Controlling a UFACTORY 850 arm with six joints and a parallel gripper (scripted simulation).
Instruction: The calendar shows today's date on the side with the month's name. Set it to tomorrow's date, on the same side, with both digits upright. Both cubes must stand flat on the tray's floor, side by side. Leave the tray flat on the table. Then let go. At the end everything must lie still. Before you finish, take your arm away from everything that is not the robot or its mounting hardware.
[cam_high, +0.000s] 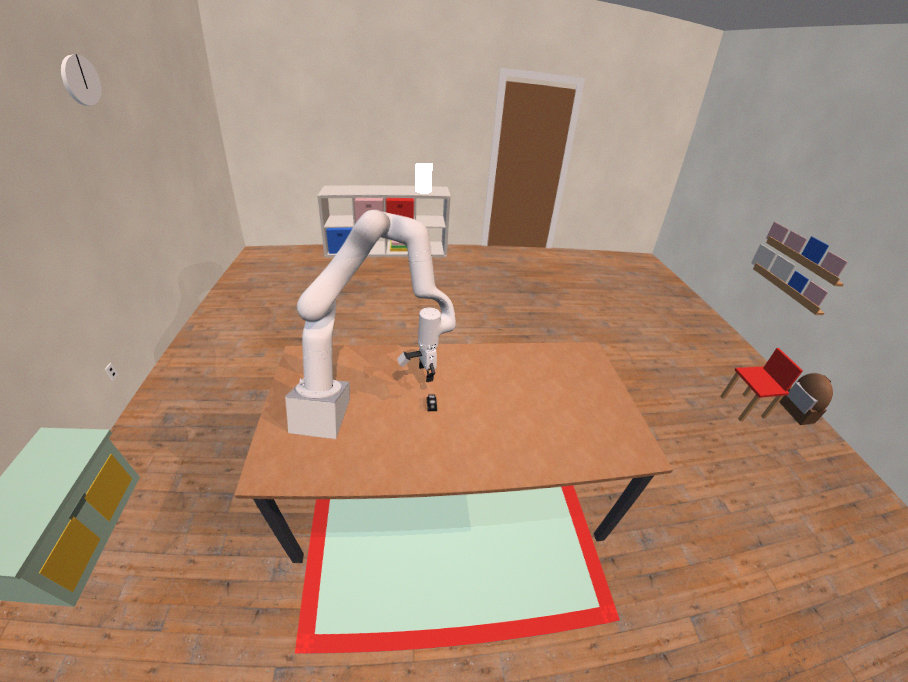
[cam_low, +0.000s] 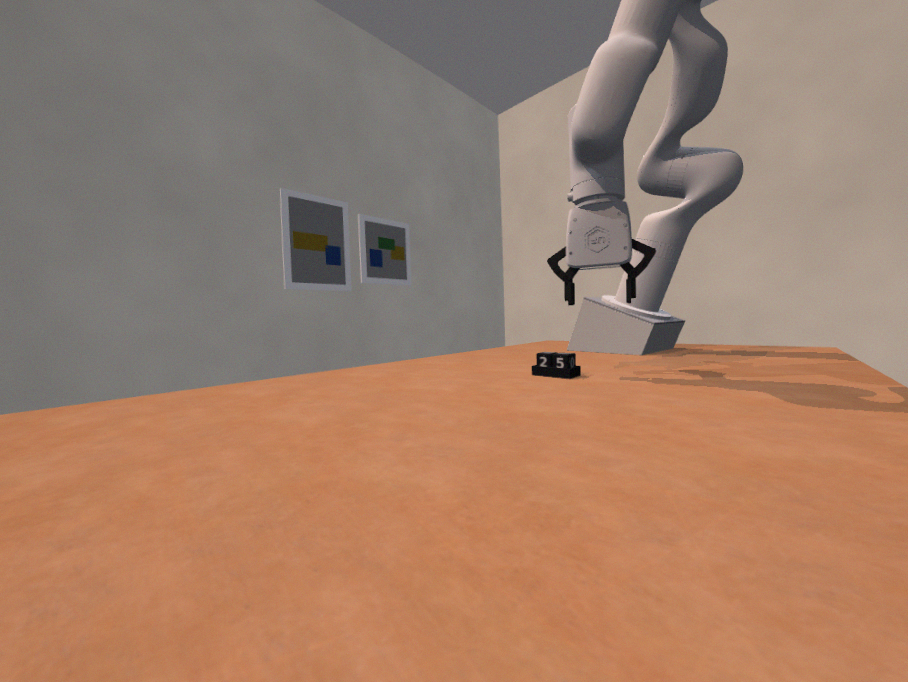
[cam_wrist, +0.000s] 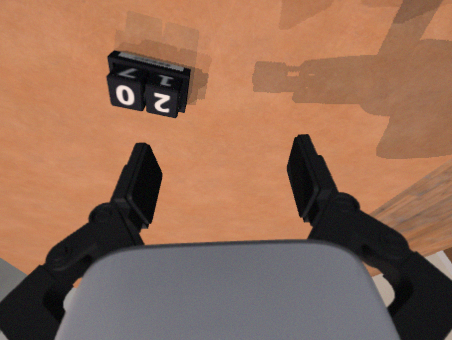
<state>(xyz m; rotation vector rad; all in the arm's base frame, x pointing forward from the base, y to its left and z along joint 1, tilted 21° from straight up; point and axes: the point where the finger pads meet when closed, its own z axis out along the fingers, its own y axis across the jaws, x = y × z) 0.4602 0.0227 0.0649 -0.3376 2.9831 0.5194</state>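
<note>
The calendar (cam_high: 432, 409) is a small black tray with two black cubes side by side, flat on the table. In the exterior view (cam_low: 555, 364) the side towards that camera reads 2 and 5. In the wrist view (cam_wrist: 147, 85) the cube tops read 0 (cam_wrist: 125, 95) and 2 (cam_wrist: 162, 102). The far faces show digits like 7 and 1, with a pale strip on the tray's rim behind them. My gripper (cam_wrist: 222, 155) (cam_low: 599, 293) is open and empty. It hangs above the table, clear of the calendar, beyond its far side in the top view.
My base block (cam_high: 317, 411) stands on the table's left part, behind the gripper (cam_low: 623, 326). A table edge with the wooden floor beyond shows at the lower right of the wrist view (cam_wrist: 415, 210).
</note>
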